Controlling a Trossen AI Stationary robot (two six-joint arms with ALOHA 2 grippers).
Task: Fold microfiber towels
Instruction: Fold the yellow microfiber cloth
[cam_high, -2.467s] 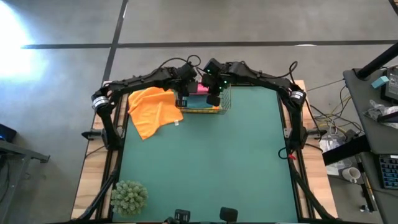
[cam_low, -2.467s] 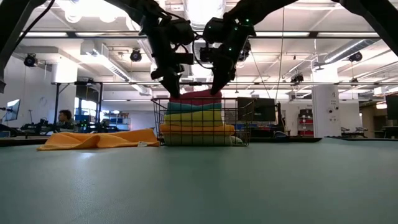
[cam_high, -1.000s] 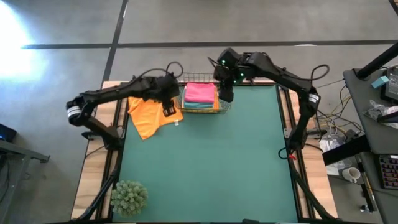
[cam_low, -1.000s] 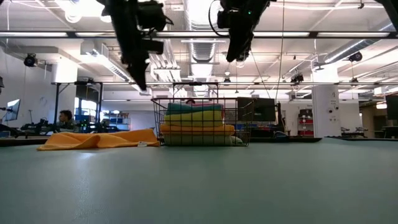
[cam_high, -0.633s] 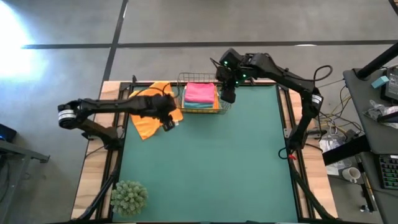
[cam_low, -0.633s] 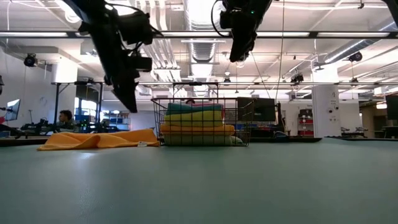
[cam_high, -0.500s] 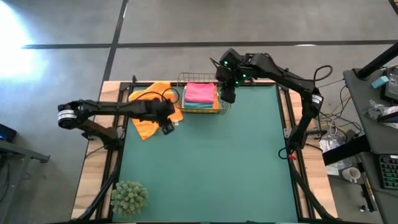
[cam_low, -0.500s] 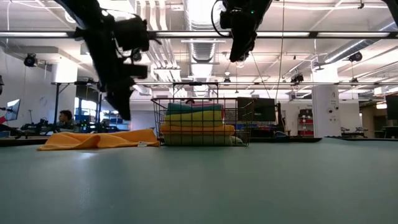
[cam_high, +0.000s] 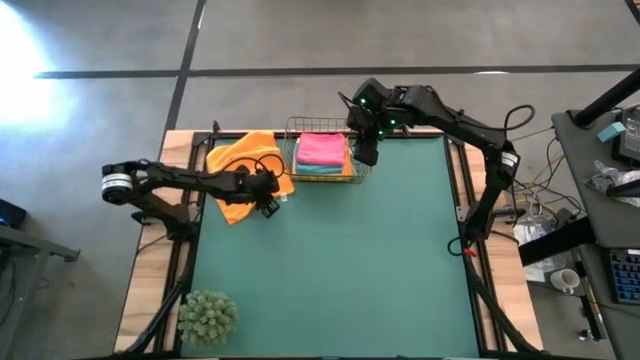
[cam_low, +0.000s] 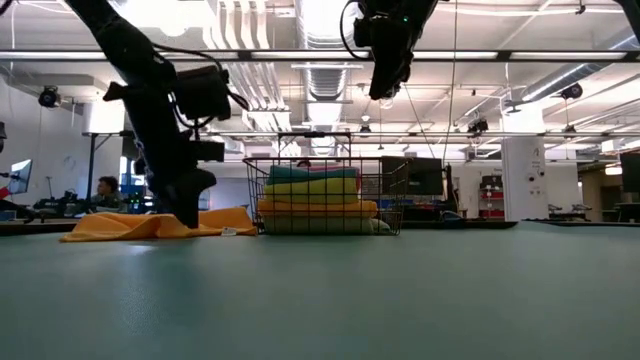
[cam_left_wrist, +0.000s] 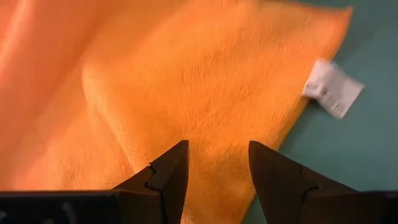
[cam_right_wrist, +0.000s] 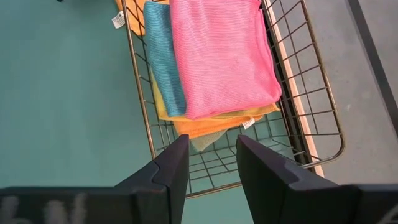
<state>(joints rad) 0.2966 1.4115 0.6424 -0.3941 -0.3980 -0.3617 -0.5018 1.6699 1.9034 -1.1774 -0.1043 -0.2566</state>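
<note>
Directly beneath left end effector (cam_left_wrist: 214, 163), fingers spread: loose orange towel (cam_left_wrist: 186, 81), ungripped.

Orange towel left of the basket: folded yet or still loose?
Loose. The orange towel lies rumpled on the table beside the wire basket, edges uneven, tag out. The left gripper is open just above it.

Fuzzy orange cloth towel (cam_left_wrist: 186, 81), thin metal wire basket (cam_right_wrist: 298, 118), matt green tabletop (cam_high: 340, 270)

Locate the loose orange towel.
In the high view the orange towel lies spread on the table's far left, just left of the wire basket, with the left gripper above its corner.
</note>
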